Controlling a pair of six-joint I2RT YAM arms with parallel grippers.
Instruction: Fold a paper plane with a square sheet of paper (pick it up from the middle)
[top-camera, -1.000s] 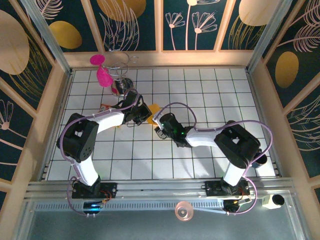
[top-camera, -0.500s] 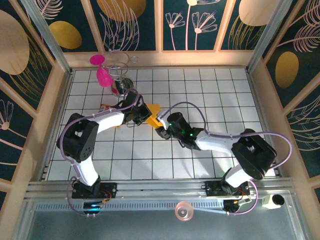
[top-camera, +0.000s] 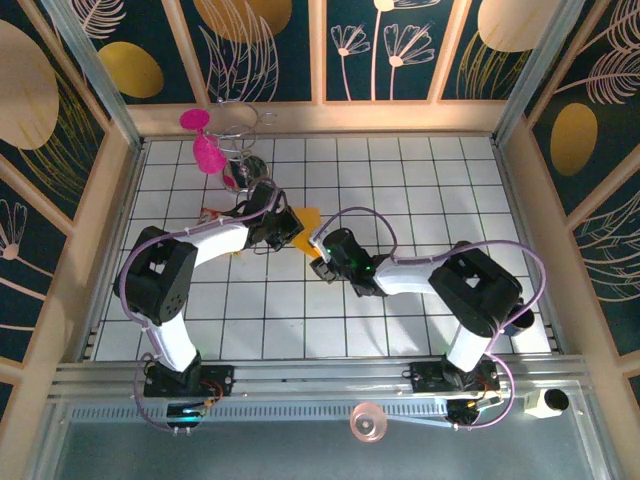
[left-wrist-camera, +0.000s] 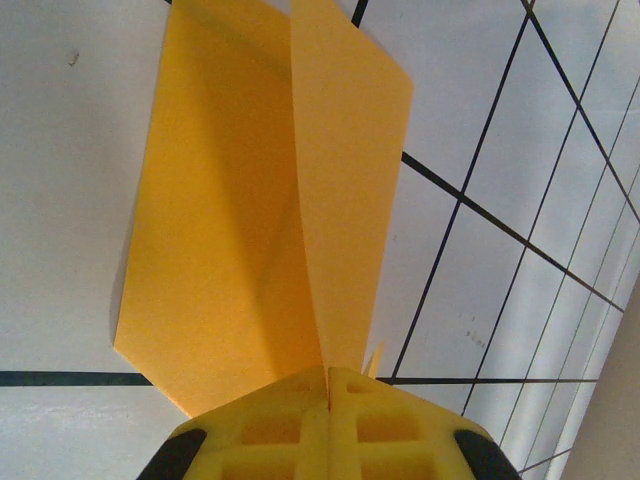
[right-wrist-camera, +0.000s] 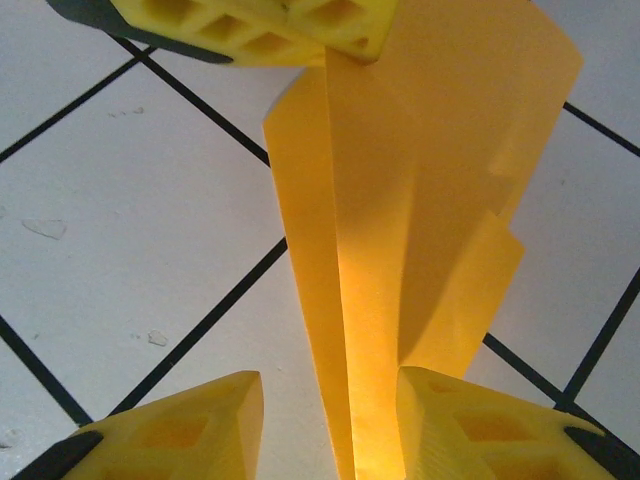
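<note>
Now, L claw (left-wrist-camera: 328, 375) pinched shut on paper plane (left-wrist-camera: 230, 230), R claw (right-wrist-camera: 330, 390) part-open astride its folded end.

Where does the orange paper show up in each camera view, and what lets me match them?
Top external: orange paper just up-left of centre.
Left wrist: orange paper mid-frame, above the left gripper.
Right wrist: orange paper centre to upper right.
Shared landmark: the left gripper pinching its edge.
</note>
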